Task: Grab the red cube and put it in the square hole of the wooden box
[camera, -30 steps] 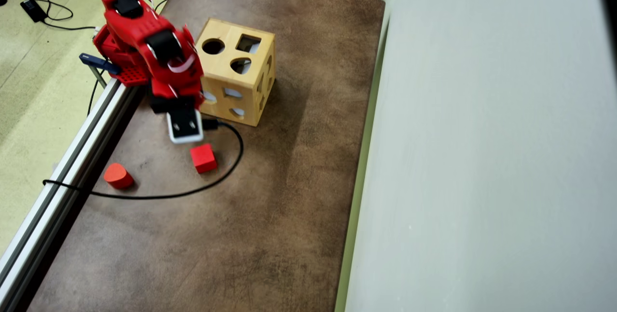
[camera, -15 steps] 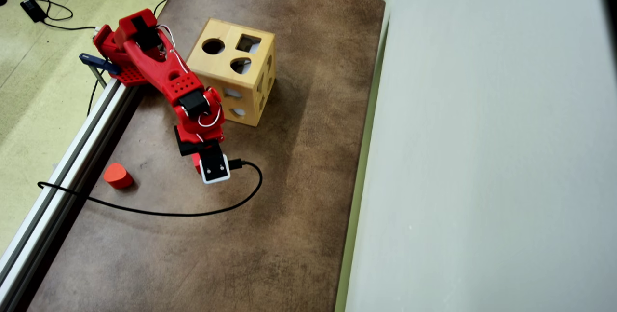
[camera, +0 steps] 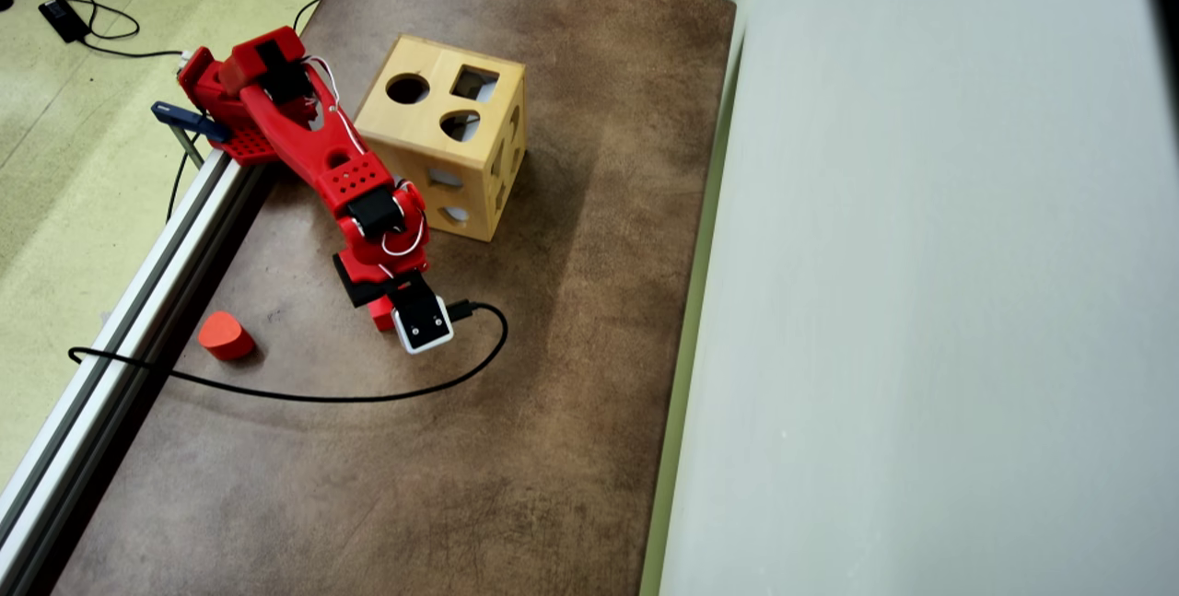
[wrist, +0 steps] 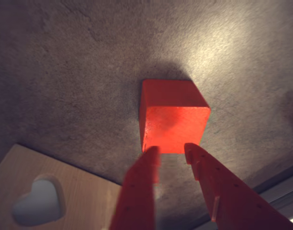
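In the wrist view the red cube [wrist: 173,115] rests on the brown table just beyond my gripper [wrist: 170,149]. The gripper is nearly shut and just starting to open, with bare table showing between its two red fingers. Both fingertips overlap the lower edge of the cube's near face, and nothing is held. In the overhead view the wrist and its white camera [camera: 424,324] cover almost all of the cube. The wooden box [camera: 442,149] stands behind the arm, and the square hole [camera: 474,83] is on its top face beside a round one. A side of the box with a heart-shaped cutout [wrist: 39,201] fills the lower left of the wrist view.
An orange-red rounded block [camera: 224,336] lies near the aluminium rail [camera: 120,320] along the table's left edge. A black cable [camera: 368,393] loops over the table from the wrist camera. A pale wall [camera: 921,301] borders the table on the right.
The arm has unfolded from beside the box and reached down over the cube. In the last half second the wrist has shifted only slightly right.
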You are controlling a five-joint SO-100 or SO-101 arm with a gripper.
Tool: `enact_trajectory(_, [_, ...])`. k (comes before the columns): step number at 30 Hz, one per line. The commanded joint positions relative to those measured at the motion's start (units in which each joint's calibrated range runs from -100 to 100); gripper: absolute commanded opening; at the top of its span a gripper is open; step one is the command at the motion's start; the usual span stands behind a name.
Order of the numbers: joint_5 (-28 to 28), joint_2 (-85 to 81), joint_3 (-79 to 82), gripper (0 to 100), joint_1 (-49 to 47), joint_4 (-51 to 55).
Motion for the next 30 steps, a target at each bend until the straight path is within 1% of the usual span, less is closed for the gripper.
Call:
enact_trajectory(1, [0.49,-5.48,-0.36,21,2.29,2.24])
enact_trajectory(4, [0.49,-5.48,-0.44,26,3.85,4.81])
enact_trajectory(7, [0.34,-5.48,-0.71,29,4.74,5.21])
enact_trajectory(12, [0.39,-4.72,-1.25,28,6.52,4.49])
enact_trajectory(19, [0.39,-0.13,-1.34,28,6.08,4.01])
enact_trajectory(25, [0.34,2.92,-1.25,28,5.71,-0.33])
enact_trajectory(30, [0.39,3.35,-0.98,28,5.63,-0.98])
